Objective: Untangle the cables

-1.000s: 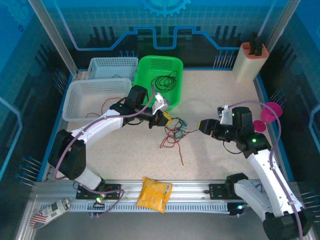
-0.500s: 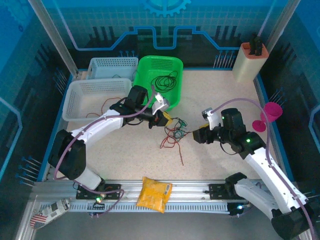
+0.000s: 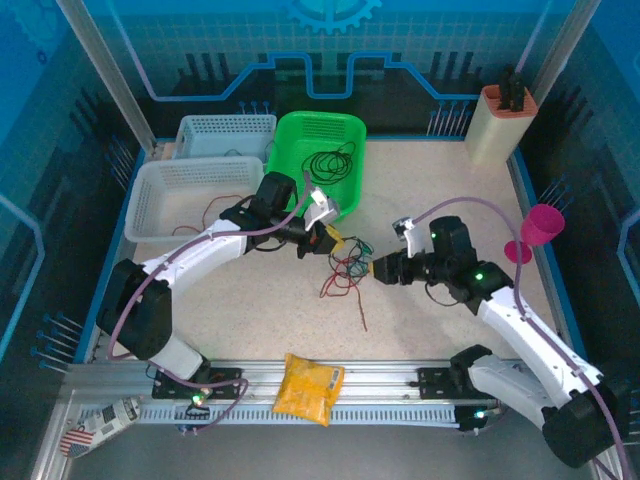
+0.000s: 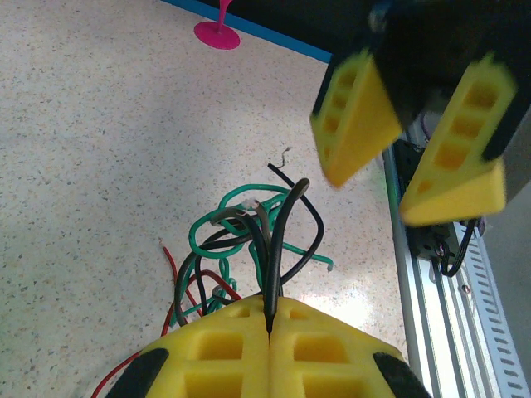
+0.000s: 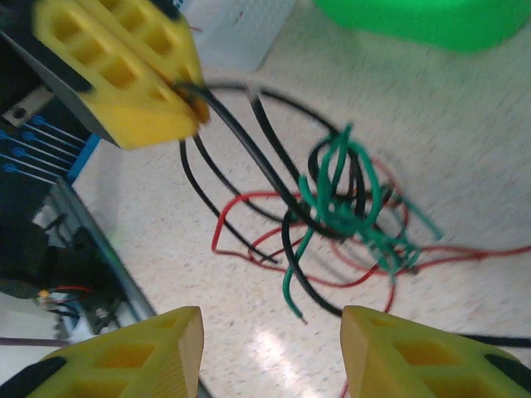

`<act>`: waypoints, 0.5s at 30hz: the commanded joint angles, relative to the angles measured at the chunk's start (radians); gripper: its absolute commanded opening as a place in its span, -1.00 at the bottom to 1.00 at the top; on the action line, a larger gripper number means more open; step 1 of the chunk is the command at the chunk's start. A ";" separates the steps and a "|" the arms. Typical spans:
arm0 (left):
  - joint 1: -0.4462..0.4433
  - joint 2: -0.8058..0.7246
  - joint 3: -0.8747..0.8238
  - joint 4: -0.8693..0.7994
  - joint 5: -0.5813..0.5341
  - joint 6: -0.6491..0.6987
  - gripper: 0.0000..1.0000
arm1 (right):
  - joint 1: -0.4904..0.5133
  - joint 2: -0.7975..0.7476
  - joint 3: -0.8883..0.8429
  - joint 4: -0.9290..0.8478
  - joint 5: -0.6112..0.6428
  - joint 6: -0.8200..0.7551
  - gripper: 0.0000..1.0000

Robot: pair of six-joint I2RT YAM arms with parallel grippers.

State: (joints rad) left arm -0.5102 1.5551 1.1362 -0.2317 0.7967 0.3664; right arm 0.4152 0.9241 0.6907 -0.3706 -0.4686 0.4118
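Yellow fingers (image 4: 220, 352) of the left gripper (image 4: 270, 311) pinch tight on a black cable (image 4: 280, 240) rising from the knot of red, green and black cables (image 3: 348, 262). The knot hangs above the speckled table (image 3: 440, 200) between the two arms, just in front of the green basket (image 3: 320, 160). Opposite, the right gripper (image 5: 270, 332) faces the tangle with its fingers half open and nothing between them, close to the green strands (image 5: 340, 199).

A robotics lab cell: a speckled counter (image 3: 430, 200) boxed in by blue panels (image 3: 200, 50), a printed gear graphic (image 3: 330, 12) at 12 o'clock, an aluminium rail (image 3: 380, 378) at 6 o'clock carrying the left arm (image 3: 200, 250) and right arm (image 3: 520, 320).
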 commanded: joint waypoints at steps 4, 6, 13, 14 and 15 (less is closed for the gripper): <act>-0.008 -0.022 0.003 -0.023 -0.004 0.017 -1.00 | 0.045 0.056 -0.070 0.200 -0.087 0.285 -0.07; -0.007 -0.022 0.003 -0.024 -0.005 0.019 -1.00 | 0.052 0.074 -0.068 0.217 -0.081 0.292 -0.12; -0.007 -0.024 0.004 -0.023 -0.004 0.018 -1.00 | 0.060 0.099 -0.075 0.278 -0.043 0.320 -0.14; -0.008 -0.024 0.002 -0.023 -0.004 0.017 -1.00 | 0.060 0.106 -0.074 0.277 -0.040 0.324 -0.18; -0.007 -0.023 0.003 -0.023 -0.004 0.018 -1.00 | 0.062 0.112 -0.072 0.273 -0.038 0.325 -0.23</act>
State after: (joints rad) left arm -0.5117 1.5551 1.1362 -0.2390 0.7822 0.3683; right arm 0.4648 1.0199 0.6147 -0.1394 -0.5117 0.7105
